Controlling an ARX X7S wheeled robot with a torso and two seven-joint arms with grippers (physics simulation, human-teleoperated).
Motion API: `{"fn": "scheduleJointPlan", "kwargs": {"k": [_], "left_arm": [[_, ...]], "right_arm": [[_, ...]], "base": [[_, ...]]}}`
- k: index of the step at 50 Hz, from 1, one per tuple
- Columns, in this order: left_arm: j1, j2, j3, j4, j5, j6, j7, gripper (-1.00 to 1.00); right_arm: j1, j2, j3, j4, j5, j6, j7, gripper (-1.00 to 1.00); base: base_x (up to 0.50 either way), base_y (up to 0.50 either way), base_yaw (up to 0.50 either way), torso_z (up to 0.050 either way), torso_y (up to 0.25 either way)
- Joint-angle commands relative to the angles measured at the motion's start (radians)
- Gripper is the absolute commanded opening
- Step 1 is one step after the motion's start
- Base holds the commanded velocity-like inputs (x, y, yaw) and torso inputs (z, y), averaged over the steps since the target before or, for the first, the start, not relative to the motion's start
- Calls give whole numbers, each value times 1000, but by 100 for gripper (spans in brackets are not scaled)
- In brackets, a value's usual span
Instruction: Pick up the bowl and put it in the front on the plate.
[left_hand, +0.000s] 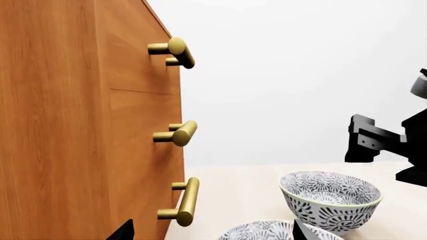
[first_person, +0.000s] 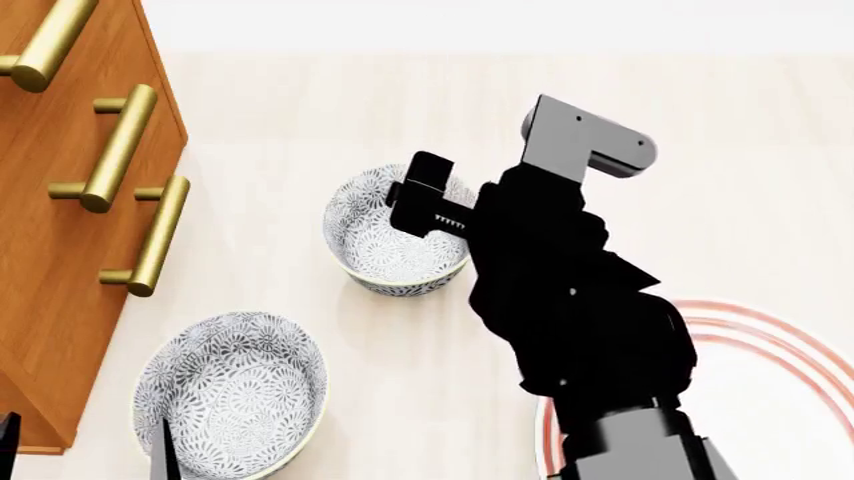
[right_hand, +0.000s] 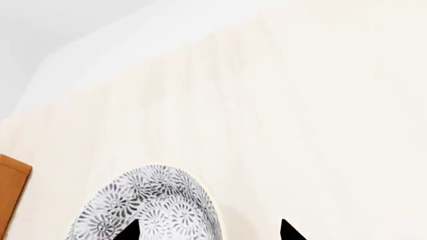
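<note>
Head view only: the plate (first_person: 787, 340), white with thin red rings, shows at the near right of the tabletop (first_person: 747, 130), partly behind the right arm (first_person: 574, 300).
Left wrist view only: the far bowl's outer wall and foot, seen side-on, plus the cabinet (left_hand: 67, 120) front with its three brass handles (left_hand: 183, 132).
Right wrist view only: one bowl rim from close above, between two dark fingertips (right_hand: 130, 231) (little else but bare tabletop).
The bowl (first_person: 395, 232): small, round, white with a dense grey-blue flower pattern inside and out; upright on the tabletop, left of the plate and well apart from it, right of the cabinet. It also shows in the left wrist view (left_hand: 329, 198).
Second bowl (first_person: 230, 390): same pattern, nearer and further left, close to the cabinet's near corner.
Right claw (first_person: 424, 205): over the far bowl's right rim, fingers spread with a gap between the tips, gripping nothing.
Left claw (first_person: 87, 450): only two dark tips at the near left edge, apart, beside the second bowl; nothing held.
</note>
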Motion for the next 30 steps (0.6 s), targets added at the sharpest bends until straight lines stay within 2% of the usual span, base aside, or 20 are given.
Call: {"fn": "scheduleJointPlan", "kwargs": {"k": [1,30], "left_arm": [[-2,6,-5,-4,8,0,6,100],[-4,-4,6,2,5,-6,-2,100]], "right_arm": [[-18,-12,-10,-16,-5,1,-14,100],[-43,-7,-39,-11,10,-16,-15,100]], "base": [[0,0,0,0,0],[0,0,0,0,0]]}}
